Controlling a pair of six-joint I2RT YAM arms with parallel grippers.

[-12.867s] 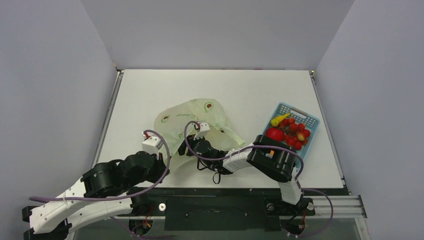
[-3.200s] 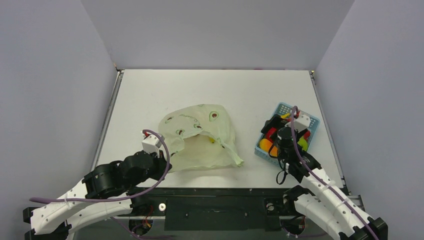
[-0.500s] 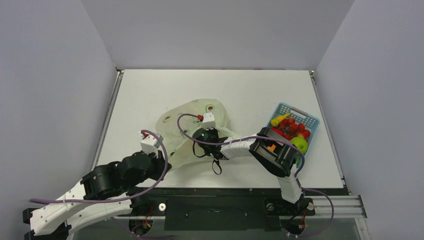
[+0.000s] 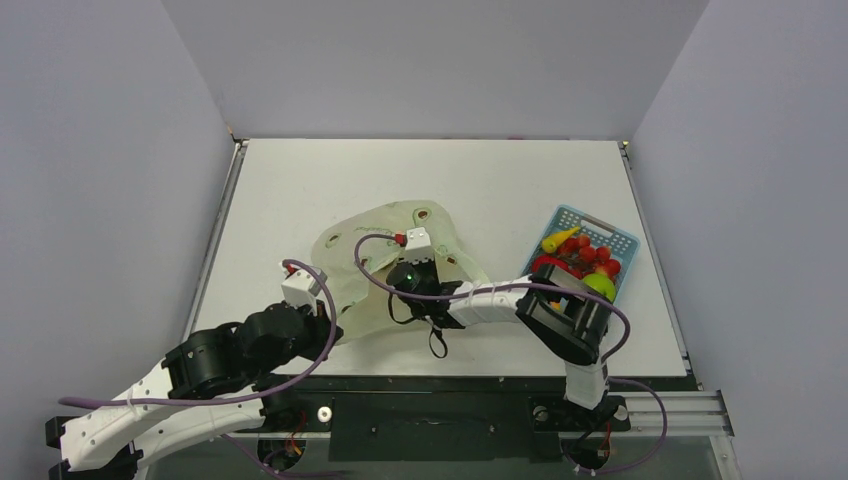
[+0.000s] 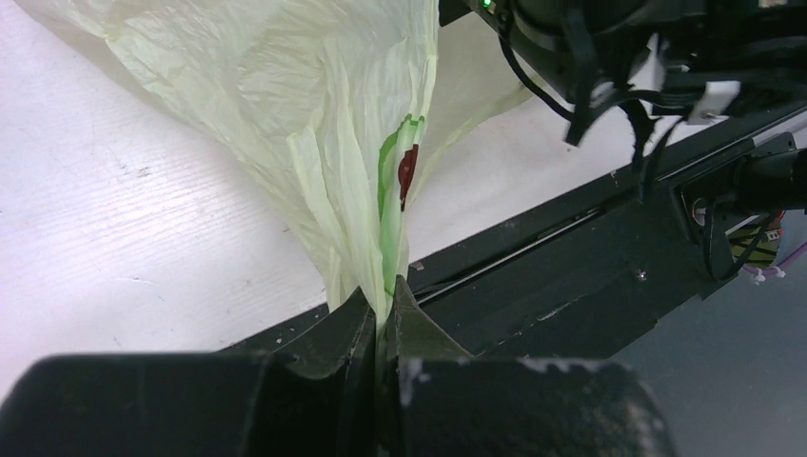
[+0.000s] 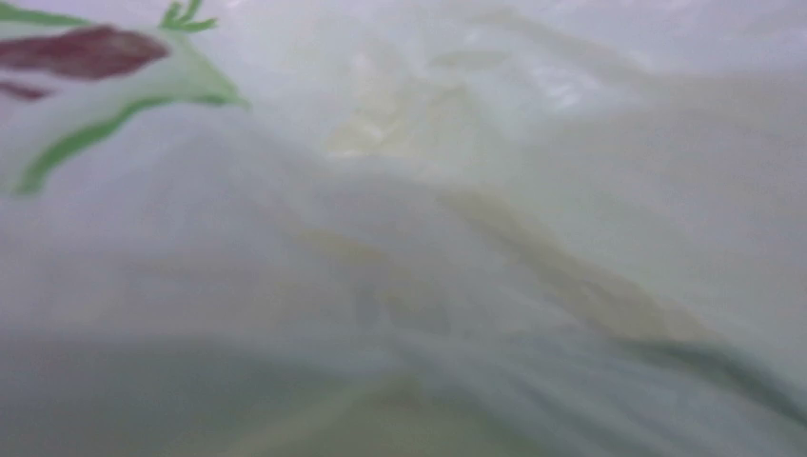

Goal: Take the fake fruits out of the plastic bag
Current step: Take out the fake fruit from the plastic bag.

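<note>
**Plastic bag pinched at one corner, fruits in the basket off to the side**

Plastic bag (image 4: 385,255) lies crumpled on the white bench (image 4: 500,190), between the two arms. The left end effector (image 5: 383,324) is pressed together on a gathered fold of the bag's near edge. From the left wrist, that fold runs straight out of the black fingertips (image 5: 343,333), carrying a green line and a dark red printed spot. Ahead of this end effector the film fans out wide and pale over the bench. Just beside and below it is the dark front rail (image 5: 571,276) of the rig.

The right end effector (image 4: 408,262) sits over the middle of the bag, close beside the left one, with its forearm (image 4: 490,295) stretched across the bench behind it. From its own wrist only blurred, translucent film (image 6: 476,238) fills the view, with a green and red print mark at one corner. Its fingers do not show, so I cannot tell whether it is spread or pinching anything, nor whether any fruit lies under the film.

Fake fruits (image 4: 585,258) that can be seen are well apart from both end effectors, behind the right arm's elbow, in a blue lattice basket (image 4: 620,240). They are a cluster of small red ones, a yellow one and a green one. A purple cable (image 4: 365,265) loops over the bag next to the right end effector.
</note>
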